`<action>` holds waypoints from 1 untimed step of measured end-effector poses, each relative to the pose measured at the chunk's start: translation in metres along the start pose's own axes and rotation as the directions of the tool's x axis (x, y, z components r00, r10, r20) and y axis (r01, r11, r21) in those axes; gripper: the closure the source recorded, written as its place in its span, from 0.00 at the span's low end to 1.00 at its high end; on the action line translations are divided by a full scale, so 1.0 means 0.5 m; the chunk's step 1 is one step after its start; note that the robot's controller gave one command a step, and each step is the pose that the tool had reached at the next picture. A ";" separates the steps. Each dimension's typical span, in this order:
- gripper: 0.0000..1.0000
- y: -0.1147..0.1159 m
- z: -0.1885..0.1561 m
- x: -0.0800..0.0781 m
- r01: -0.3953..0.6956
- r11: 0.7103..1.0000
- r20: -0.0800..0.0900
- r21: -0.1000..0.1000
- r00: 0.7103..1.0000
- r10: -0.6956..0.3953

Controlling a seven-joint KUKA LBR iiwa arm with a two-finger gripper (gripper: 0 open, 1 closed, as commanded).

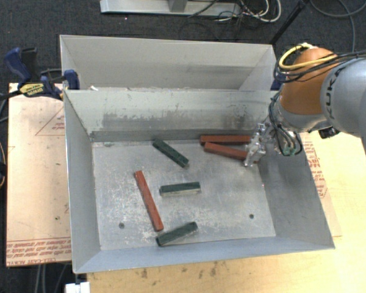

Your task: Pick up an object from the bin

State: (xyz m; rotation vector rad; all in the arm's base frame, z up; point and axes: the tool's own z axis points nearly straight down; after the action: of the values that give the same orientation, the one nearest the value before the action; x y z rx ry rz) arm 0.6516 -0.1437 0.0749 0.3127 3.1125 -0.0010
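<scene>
My gripper (254, 153) hangs low at the bin's right side, near the back wall, its fingertips at the right end of two red-brown bars (224, 145) that lie side by side along the back of the floor. Whether the fingertips touch a bar I cannot tell. A dark green block (170, 153) lies tilted to the left of the bars.
Further left and forward lie a long red bar (148, 200), a dark green block (180, 189) at mid-floor and another dark green block (176, 234) near the front wall. The arm with its orange cover and cables comes in over the right rim.
</scene>
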 end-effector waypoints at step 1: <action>1.00 0.010 -0.105 0.019 -0.002 1.000 -0.016 0.000 1.000 0.002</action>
State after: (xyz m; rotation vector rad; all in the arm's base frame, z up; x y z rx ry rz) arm 0.6428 -0.1368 0.1272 0.3171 3.1285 0.0018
